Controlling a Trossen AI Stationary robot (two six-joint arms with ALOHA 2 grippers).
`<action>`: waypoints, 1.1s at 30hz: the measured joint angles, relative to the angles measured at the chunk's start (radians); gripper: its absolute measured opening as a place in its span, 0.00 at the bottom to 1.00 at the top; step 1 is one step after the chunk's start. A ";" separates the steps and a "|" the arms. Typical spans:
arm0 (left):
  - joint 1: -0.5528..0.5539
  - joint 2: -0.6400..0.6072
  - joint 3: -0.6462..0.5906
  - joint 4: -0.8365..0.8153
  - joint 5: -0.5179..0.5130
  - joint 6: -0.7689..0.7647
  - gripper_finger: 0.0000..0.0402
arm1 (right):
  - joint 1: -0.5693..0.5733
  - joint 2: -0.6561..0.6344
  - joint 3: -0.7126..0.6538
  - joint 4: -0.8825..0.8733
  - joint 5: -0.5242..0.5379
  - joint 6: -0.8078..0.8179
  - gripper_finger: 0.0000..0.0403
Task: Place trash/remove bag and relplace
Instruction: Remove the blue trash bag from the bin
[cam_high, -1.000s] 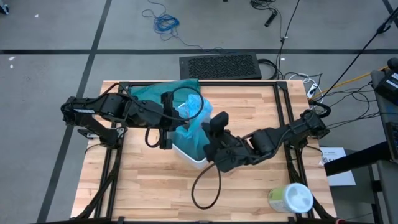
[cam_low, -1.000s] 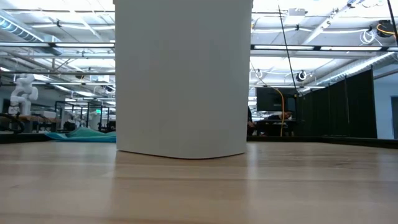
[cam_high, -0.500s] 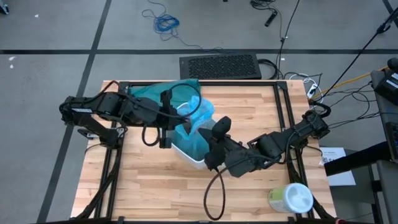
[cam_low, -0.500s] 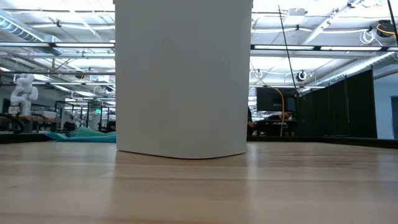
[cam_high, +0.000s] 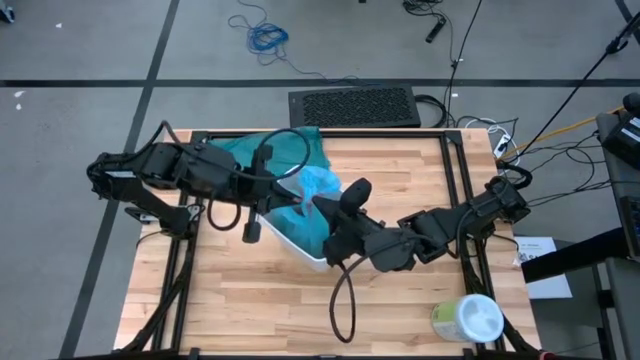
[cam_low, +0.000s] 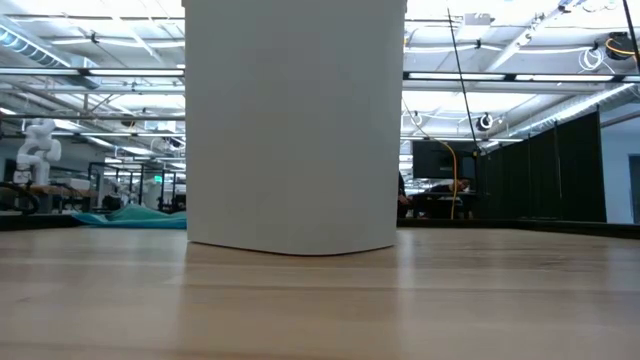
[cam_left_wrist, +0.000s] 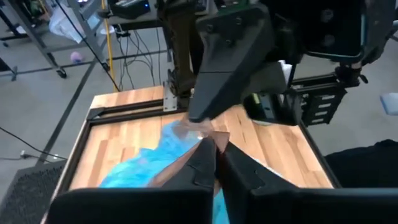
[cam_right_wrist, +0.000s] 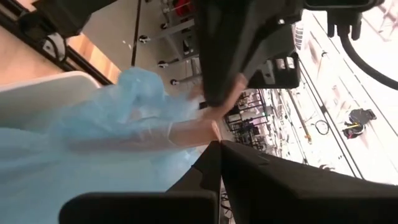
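Item: bag (cam_high: 318, 190), a thin translucent light-blue plastic liner, seated in the white bin (cam_high: 300, 248) near the middle of the desk (cam_high: 400, 300), its mouth gathered and rising above the bin's rim. Handling, as a judgement: very light, soft and crinkly, with no stiffness of its own; slippery film that bunches and stretches and could tear if pulled against the rim. Best hold is on the bunched upper edge, where several layers lie together, rather than on a single taut wall. Grip status: the left gripper (cam_high: 290, 203) comes to the bag from the bin's left side and the right gripper (cam_high: 322, 207) from its right, and both meet at the gathered top; the right gripper's jaws are together, pinched on the blue film as its wrist view shows; the left gripper's jaws stand nearly together on the same bunch in its own wrist view. Adjacent stock: a darker teal bag (cam_high: 282, 148) lies flat on the desk behind the bin, partly under the left arm; a white-and-green tub (cam_high: 467, 320) stands well apart from the bin, at the desk's near right corner. Contents of the bag: hidden, cannot tell. Markings: no brand, label or legible writing on the bag or the bin; the tub has a green label, too small to read.
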 joint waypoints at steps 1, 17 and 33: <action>0.000 0.000 0.000 0.000 0.001 -0.001 0.08 | 0.000 0.000 0.000 0.005 0.000 -0.003 0.00; 0.013 0.018 0.000 0.027 0.000 -0.027 0.41 | 0.001 0.000 0.000 0.023 -0.008 -0.008 0.00; 0.031 0.033 0.000 0.027 -0.027 -0.027 0.28 | -0.004 0.000 0.000 0.041 -0.033 0.012 0.00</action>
